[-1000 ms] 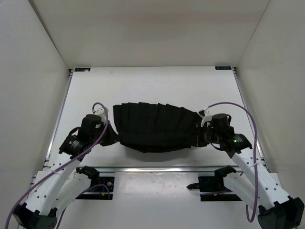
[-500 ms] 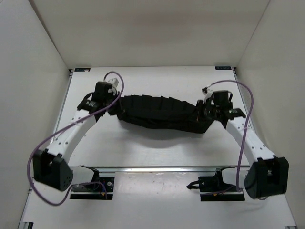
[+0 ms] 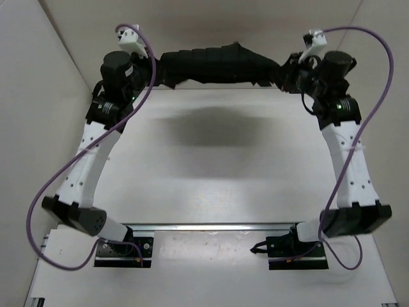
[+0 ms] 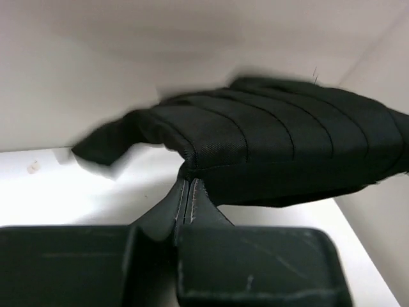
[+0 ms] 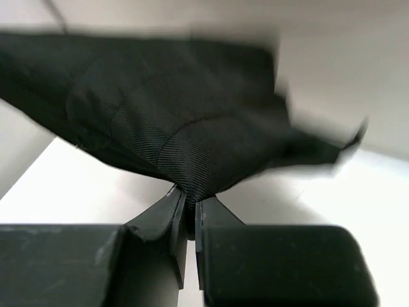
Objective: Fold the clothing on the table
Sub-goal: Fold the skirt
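Clothing [image 3: 217,62] is off the table [image 3: 211,173], hanging in the air over the far edge, in front of the back wall [image 3: 204,25]. It is strung sideways between the two hands as a long black band, bunched, with pleat ridges showing along its top. Left hand [image 3: 152,71] is pressed together on the garment's left end, right hand [image 3: 287,73] pressed together on its right end. Both arms reach far forward and high: left arm [image 3: 89,153] over the left side of the table, right arm [image 3: 345,153] over the right side. A soft dark shadow [image 3: 204,125] lies on the white table, nearer than the cloth itself. Purple cables [image 3: 57,185] loop off each arm. Left wrist view: fingers [image 4: 167,214] are clamped with no gap between them, pinching a stitched edge of the clothing [image 4: 275,147] at their tips. The fabric spreads away to the right with clear ribbed pleats, and one loose corner at the left is blurred. Right wrist view: fingers [image 5: 160,217] are likewise clamped, nipping a fold of the clothing [image 5: 160,121]. The twill weave is sharp near the tips, and the trailing end at the right is blurred. White surface shows beneath the cloth in both wrist views.
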Controlling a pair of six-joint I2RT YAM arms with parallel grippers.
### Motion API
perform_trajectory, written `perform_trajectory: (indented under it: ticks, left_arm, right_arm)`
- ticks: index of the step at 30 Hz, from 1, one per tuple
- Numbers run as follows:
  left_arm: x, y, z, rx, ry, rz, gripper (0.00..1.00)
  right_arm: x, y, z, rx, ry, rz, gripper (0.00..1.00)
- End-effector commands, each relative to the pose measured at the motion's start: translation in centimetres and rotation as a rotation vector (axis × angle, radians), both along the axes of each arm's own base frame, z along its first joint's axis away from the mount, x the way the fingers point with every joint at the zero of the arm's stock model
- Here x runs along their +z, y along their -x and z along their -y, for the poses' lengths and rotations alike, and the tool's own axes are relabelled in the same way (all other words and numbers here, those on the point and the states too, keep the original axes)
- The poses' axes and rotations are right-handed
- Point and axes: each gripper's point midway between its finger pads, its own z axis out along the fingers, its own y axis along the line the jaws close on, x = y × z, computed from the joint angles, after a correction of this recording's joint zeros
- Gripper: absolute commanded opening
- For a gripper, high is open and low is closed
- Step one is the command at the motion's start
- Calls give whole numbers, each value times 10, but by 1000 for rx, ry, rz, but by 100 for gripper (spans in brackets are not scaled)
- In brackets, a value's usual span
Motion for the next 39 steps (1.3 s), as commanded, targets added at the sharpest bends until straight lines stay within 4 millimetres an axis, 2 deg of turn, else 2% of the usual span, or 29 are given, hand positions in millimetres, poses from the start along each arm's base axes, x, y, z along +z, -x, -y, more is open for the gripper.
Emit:
perform_trajectory:
  ticks: [1,3,4,6,7,8,9,10,11,12,15,17,19,21,23,25,26,28,29,31,33,35,37,39]
  left_arm:
    - [-45,8,-48,158,-93,-80,0]
    - [-109,24,-45,138,-125,-212,0]
    - [-113,37,-42,123,-111,-223,0]
    - [-157,69,-41,104,-116,-306,0]
    - [-190,85,-40,102,-139,-378,0]
    - [-195,102,-39,98,-127,-397,0]
    - [-212,119,-40,87,-126,-427,0]
    - [-235,133,-41,75,-114,-504,0]
    - [-244,151,-39,53,-85,-551,0]
    - [-245,163,-41,48,-67,-568,0]
    - [-245,196,-39,30,-69,-614,0]
    - [-243,203,-47,45,-67,-636,0]
    - [-251,201,-60,79,-76,-672,0]
    - [-254,186,-64,98,-76,-670,0]
    - [-257,164,-66,110,-46,-677,0]
    - [-283,142,-65,110,-42,-765,0]
    - [-286,135,-61,100,-17,-773,0]
    - [-308,123,-54,91,-19,-821,0]
    - [-311,123,-51,81,-22,-830,0]
    - [-326,123,-46,69,-46,-859,0]
    - [-330,123,-48,82,-22,-879,0]
    - [-341,133,-53,86,-10,-923,0]
    - [-338,136,-57,86,-7,-926,0]
    - [-322,139,-51,57,-22,-869,0]
  right_arm:
    - [-73,-6,62,-180,18,-131,0]
    - [-156,13,66,-167,12,-328,0]
    - [-166,24,62,-163,20,-352,0]
    - [-224,57,45,-134,75,-486,0]
    - [-231,70,40,-133,89,-505,0]
    - [-251,92,24,-96,87,-558,0]
    - [-276,113,13,-65,88,-626,0]
    - [-276,124,8,-61,67,-635,0]
    - [-288,144,-1,-30,71,-670,0]
    - [-302,162,-10,-4,59,-733,0]
    - [-306,197,-24,46,58,-817,0]
    - [-300,202,-24,35,62,-824,0]
    - [-298,201,-20,28,37,-830,0]
    - [-296,182,-3,-20,-50,-826,0]
    - [-296,168,5,-6,-132,-837,0]
    - [-299,153,9,-2,-140,-835,0]
    - [-306,144,9,-5,-121,-838,0]
    - [-314,128,-3,23,-88,-842,0]
    - [-312,124,-8,50,-98,-842,0]
    - [-326,119,-18,84,-109,-890,0]
    - [-334,113,-21,79,-128,-918,1]
    - [-328,102,-23,100,-155,-893,0]
    - [-320,92,-22,100,-165,-874,0]
    - [-307,85,-20,106,-161,-827,0]
